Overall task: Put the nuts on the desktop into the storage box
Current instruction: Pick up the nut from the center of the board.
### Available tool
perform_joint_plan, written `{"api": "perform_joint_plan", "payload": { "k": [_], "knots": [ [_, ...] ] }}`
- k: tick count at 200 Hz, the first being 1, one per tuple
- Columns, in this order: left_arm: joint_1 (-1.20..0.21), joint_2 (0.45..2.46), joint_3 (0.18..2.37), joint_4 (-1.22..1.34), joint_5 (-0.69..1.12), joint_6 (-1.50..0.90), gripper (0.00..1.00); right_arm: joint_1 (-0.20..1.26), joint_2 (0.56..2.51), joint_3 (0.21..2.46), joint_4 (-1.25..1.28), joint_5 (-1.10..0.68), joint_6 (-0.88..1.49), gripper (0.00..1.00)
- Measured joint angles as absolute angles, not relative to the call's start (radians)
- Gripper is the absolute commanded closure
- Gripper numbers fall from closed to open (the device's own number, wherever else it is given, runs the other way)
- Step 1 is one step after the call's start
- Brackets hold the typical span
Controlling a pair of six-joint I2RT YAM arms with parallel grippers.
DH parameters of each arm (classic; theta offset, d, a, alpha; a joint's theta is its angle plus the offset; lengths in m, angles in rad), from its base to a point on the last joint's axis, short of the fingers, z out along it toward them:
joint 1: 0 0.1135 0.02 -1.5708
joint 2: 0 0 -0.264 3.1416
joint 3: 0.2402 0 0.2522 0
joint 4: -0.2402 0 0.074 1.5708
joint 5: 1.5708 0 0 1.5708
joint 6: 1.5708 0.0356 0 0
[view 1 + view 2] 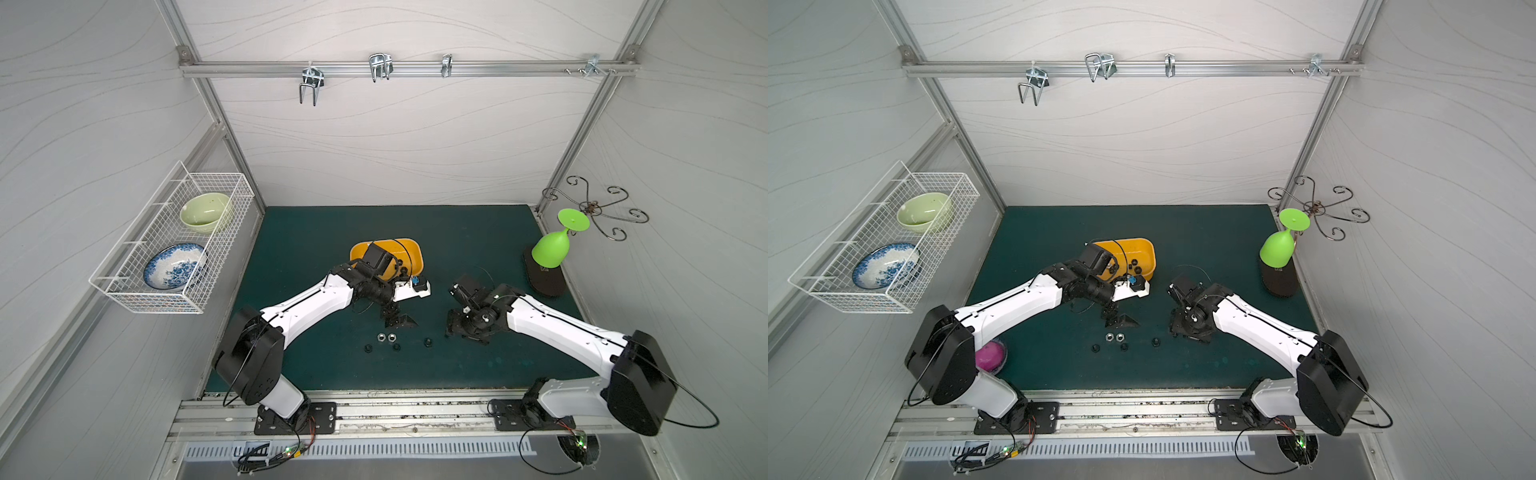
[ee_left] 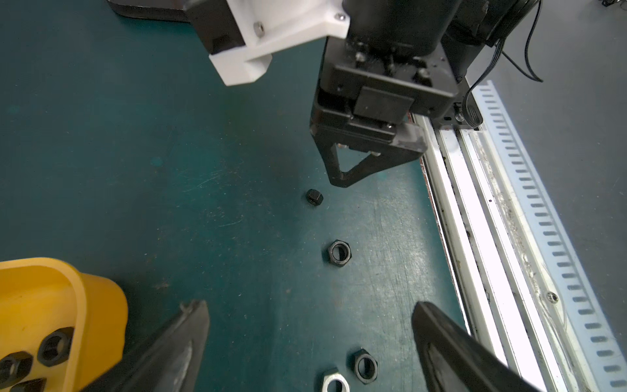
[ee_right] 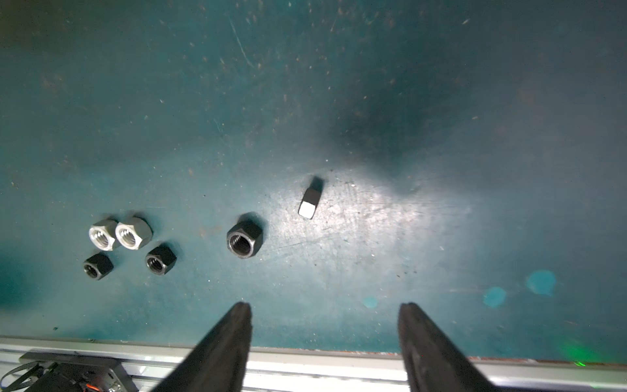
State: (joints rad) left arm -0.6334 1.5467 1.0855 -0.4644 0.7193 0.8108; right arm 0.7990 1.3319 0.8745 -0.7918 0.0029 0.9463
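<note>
Several nuts lie on the dark teal desktop (image 1: 478, 232) near its front edge: two silver nuts (image 1: 385, 337) side by side, black nuts (image 1: 397, 346) round them, a larger black nut (image 3: 244, 239), and a small nut on its side (image 3: 309, 203). The yellow storage box (image 1: 415, 253) stands behind, partly hidden by the left arm, with black nuts in it (image 1: 1133, 262). My left gripper (image 2: 310, 312) hangs open just behind the silver nuts (image 2: 334, 383), beside the box (image 2: 51, 298). My right gripper (image 3: 325, 312) is open with nothing between its fingers, right of the nuts.
A white wire basket (image 1: 174, 249) with two bowls hangs on the left wall. A green goblet (image 1: 550, 247) leans on a black stand (image 1: 546, 282) at the right. A pink object (image 1: 992, 355) sits by the left arm's base. An aluminium rail (image 3: 339, 366) edges the front.
</note>
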Motion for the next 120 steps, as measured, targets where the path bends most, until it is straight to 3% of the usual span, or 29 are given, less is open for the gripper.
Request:
{"api": "perform_joint_plan", "payload": {
  "k": [32,50,120],
  "knots": [
    [-0.653,1.547,1.047,-0.401,0.721,0.817,0.02,0.813,1.386,0.828,-0.732,-0.039,0.987,0.39],
    [-0.667,1.547,1.020,-0.358,0.716,0.827,0.02,0.817,1.414,0.824,-0.712,-0.042,0.998,0.47],
    [-0.709,1.549,0.955,-0.238,0.718,0.860,0.01,0.817,1.473,0.834,-0.658,0.004,1.015,0.49]
  ]
}}
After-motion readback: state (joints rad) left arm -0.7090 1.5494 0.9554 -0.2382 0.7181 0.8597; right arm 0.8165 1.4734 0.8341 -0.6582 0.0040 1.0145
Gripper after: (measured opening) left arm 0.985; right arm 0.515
